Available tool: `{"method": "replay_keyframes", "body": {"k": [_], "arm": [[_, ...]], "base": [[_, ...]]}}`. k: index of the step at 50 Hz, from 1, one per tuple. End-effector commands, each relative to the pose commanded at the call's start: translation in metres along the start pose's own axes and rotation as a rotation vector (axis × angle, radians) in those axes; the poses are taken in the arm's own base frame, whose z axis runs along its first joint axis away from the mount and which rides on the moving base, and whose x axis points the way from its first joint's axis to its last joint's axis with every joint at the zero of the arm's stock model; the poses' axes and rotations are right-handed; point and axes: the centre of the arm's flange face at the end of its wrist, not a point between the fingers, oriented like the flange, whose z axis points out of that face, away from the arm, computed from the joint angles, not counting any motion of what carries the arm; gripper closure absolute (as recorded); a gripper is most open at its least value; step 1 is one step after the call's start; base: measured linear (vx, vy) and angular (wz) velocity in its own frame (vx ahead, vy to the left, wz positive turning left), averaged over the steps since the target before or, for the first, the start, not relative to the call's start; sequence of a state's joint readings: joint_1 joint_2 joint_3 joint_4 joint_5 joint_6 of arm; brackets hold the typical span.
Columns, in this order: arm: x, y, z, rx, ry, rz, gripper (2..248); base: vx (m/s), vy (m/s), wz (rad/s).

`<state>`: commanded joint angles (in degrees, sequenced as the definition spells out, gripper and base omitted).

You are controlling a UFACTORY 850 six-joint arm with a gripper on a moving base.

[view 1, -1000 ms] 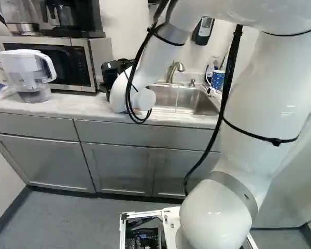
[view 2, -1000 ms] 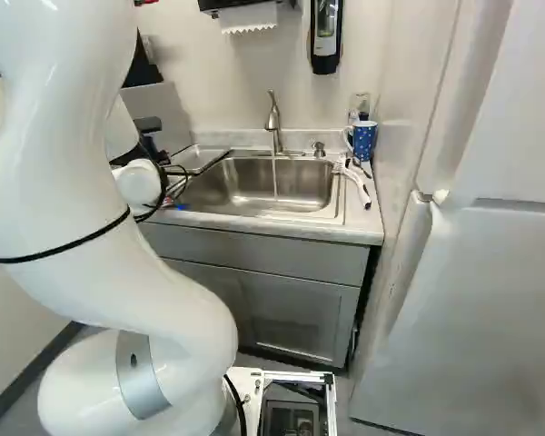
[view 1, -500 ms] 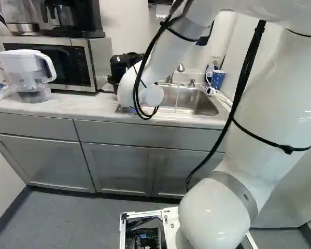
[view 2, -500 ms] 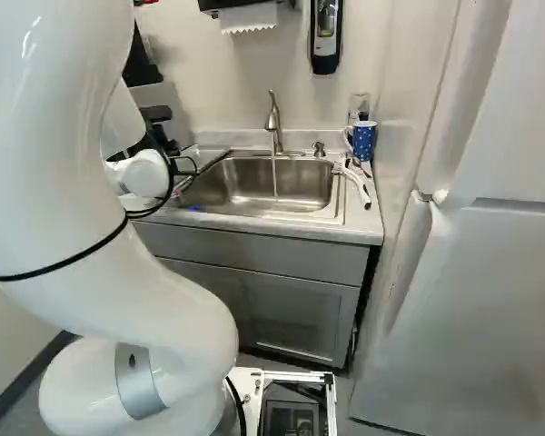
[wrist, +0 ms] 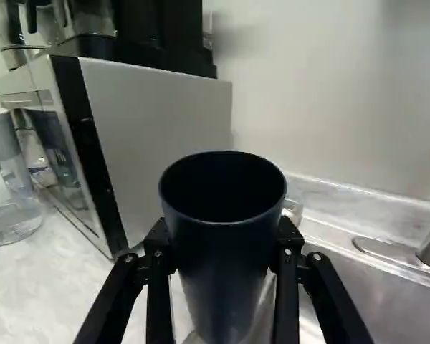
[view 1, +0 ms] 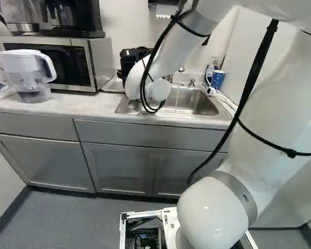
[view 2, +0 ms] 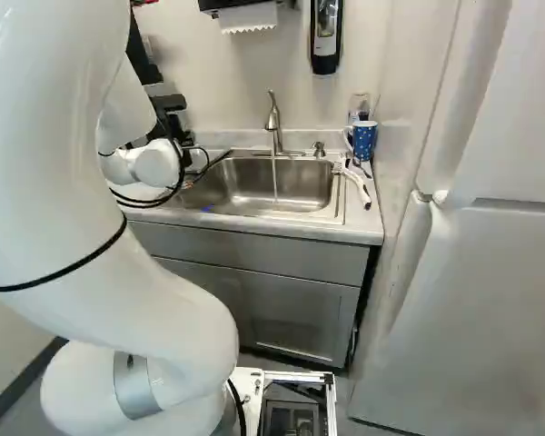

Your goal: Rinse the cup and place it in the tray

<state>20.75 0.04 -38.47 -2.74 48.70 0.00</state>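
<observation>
End effector (wrist: 224,240) clamped on the cup (wrist: 223,272), upright near the sink (view 2: 304,189). Rinse looks next: I'd center its mouth under the faucet (view 2: 273,125) (water's running), tip slowly to drain, keep grip firm but gentle, wrist clear of the stream.

White pitcher (view 1: 22,70) near microwave (view 1: 76,65).

Dark blue tapering cup (wrist: 223,261), open-topped, upright between the jaws.

Smooth cup (wrist: 223,251), shiny metal sink (view 2: 247,182)
</observation>
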Motion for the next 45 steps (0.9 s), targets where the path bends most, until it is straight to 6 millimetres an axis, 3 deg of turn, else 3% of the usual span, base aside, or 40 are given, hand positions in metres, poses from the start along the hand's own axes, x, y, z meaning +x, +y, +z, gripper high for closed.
{"method": "replay_keyframes", "body": {"k": [10, 45], "arm": [[0.008, 0.017, 0.002, -0.035, -0.002, 0.001, 125], [0.006, 0.071, -0.001, -0.148, -0.007, 0.007, 125]], "base": [[0.000, 0.000, 0.000], [0.000, 0.000, 0.000]]}}
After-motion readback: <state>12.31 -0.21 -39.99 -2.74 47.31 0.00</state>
